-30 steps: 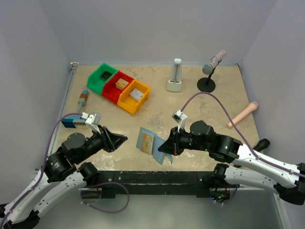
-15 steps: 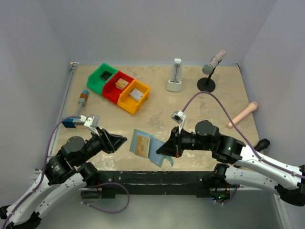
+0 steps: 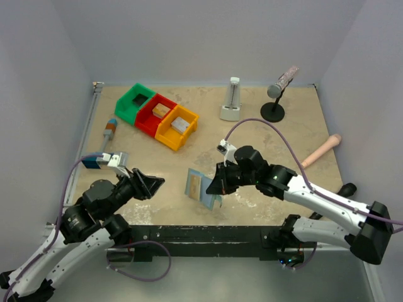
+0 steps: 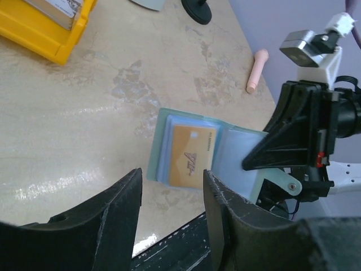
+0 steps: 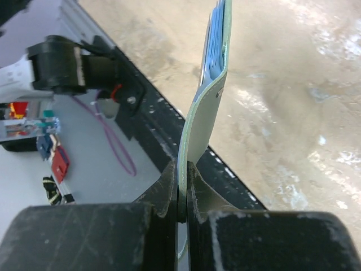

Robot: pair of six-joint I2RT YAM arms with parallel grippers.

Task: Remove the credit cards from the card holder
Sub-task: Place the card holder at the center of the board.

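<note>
The light teal card holder [image 3: 203,189] hangs open just above the table's front edge, its inside facing the left arm. An orange-gold credit card [image 4: 193,156] sits in its left panel, with a pale blue one [image 4: 168,148] tucked behind it. My right gripper [image 5: 182,182] is shut on the lower edge of the holder's [image 5: 206,113] right panel, which is seen edge-on. The left gripper [image 4: 172,175] is open and empty, a short way in front of the orange card, touching nothing.
Green [image 3: 134,100], red [image 3: 156,112] and yellow [image 3: 177,126] bins stand at the back left. A white metronome [image 3: 231,100] and a microphone stand [image 3: 276,94] are at the back. A peach stick [image 3: 321,151] lies right, a blue-and-white block [image 3: 101,158] left.
The left gripper's jaws have spread wider. The right arm has swung inward and lowered, and the holder in its grip shifted left, then back right, with it.
</note>
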